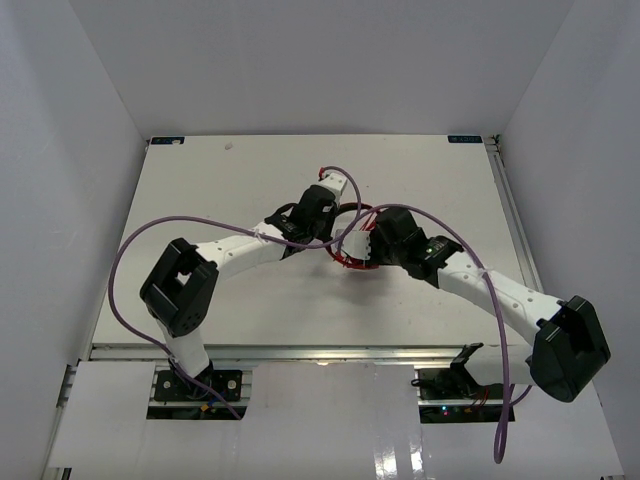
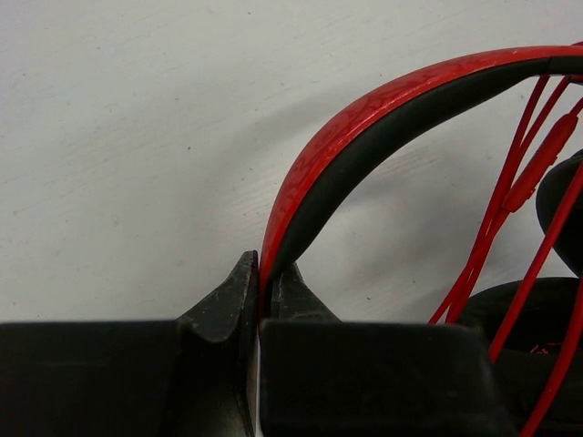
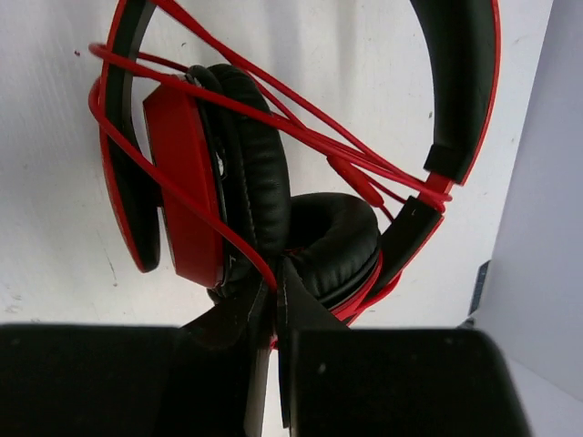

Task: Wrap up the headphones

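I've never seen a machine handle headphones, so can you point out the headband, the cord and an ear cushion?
Headband (image 2: 364,111): left wrist view, on its red outer strip.
Cord (image 2: 542,162): left wrist view, on its thicker inline piece.
Ear cushion (image 3: 332,241): right wrist view, on the black padding.

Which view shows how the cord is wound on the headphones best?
Right wrist: several cord strands cross the ear cups, between the sides of the headband. Left wrist catches only a few strands beside the headband. Top external shows the headphones only as a red sliver, cord unreadable.
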Controlling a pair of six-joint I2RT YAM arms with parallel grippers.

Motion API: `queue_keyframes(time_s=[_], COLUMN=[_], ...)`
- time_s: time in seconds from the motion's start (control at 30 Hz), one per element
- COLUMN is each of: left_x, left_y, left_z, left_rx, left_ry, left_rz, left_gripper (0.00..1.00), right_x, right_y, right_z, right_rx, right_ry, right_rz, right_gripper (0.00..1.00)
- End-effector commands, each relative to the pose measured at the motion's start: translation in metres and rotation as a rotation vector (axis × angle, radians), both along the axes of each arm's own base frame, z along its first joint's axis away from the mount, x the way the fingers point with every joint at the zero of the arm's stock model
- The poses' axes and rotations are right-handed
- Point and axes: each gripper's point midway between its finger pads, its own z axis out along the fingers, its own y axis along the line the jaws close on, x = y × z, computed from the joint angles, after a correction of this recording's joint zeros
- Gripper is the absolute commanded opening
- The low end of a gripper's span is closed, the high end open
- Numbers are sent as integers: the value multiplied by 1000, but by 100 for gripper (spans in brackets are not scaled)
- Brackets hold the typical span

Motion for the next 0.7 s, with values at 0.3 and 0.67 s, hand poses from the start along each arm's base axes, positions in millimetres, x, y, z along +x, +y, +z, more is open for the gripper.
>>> queue_keyframes(time_s=[0.3,0.67], left_x=[-53,-69], left_y=[-34,-45], left_z=[-67,-74], left_rx=[27,6], left_ry=[259,327], left_rz=[-365,-472], left_gripper=[0,0], right_x=[4,-27], right_y=[39,56], right_z=[32,-23], right_rx=[-90,-144], right_ry=[-385,-267], right_rz=[235,477], right_gripper=[8,8])
